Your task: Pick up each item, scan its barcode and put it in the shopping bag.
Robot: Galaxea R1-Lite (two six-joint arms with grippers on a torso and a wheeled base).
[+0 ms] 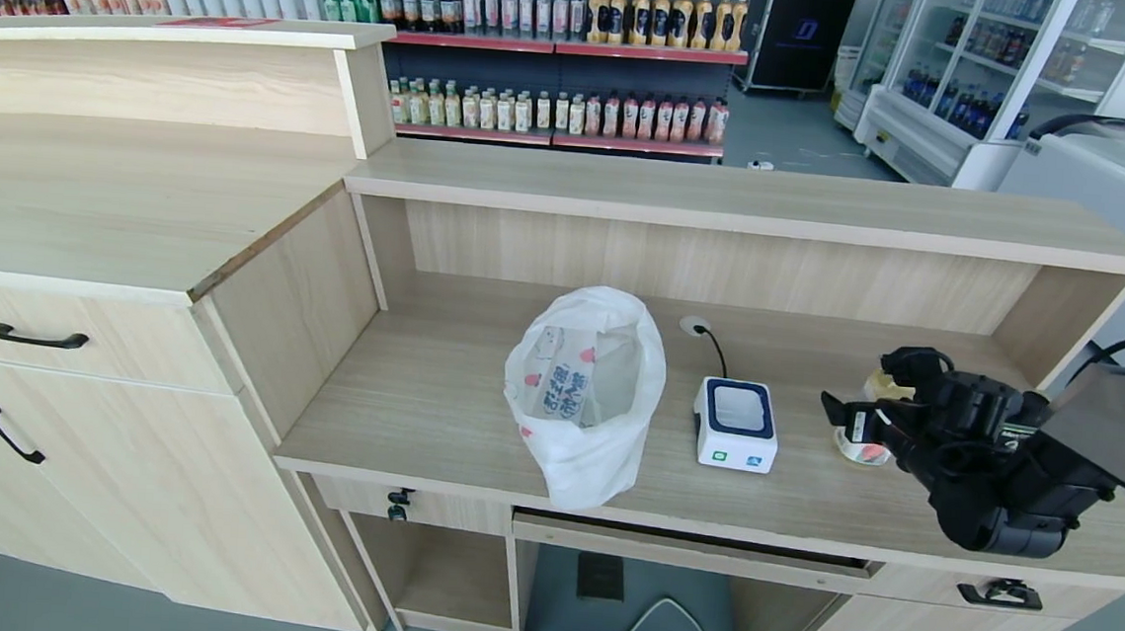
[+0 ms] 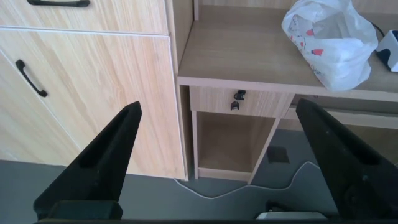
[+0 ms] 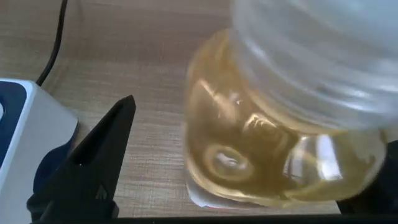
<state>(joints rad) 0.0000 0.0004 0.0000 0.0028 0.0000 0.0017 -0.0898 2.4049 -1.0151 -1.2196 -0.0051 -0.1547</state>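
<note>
A: Between the spread fingers of the right claw [image 1: 857,415] stands a clear bottle [image 3: 267,155] of amber liquid, upright on the counter [image 1: 438,396].

B: Is it gripped?

A: Not yet, by the look of it. The finger [image 3: 93,162] in plain sight is clear of the bottle's wall, with bare counter between them. The jaws are apart and straddle the bottle.

B: And the scanner?

A: The scanner [image 1: 736,424] sits just beside that claw, on the side its fingers point toward, with its window facing up. Beyond the scanner stands the shopping bag [image 1: 582,396], its mouth open.

B: Is anything in it?

A: A pale printed shape shows in the mouth. Whether that is a bagged item or the bag's own print cannot be told.

B: And the left claw?

A: The left claw [image 2: 217,106] hangs with its fingers wide apart and holds nothing. It is off the counter's front edge, above the floor, with the bag well apart from it.

B: So how far along is the task?

A: For this bottle every step is left: the grip, the lift, the pass over the scanner and the drop into the bag. No other loose item lies near the right claw, so this is probably the last one.
</note>
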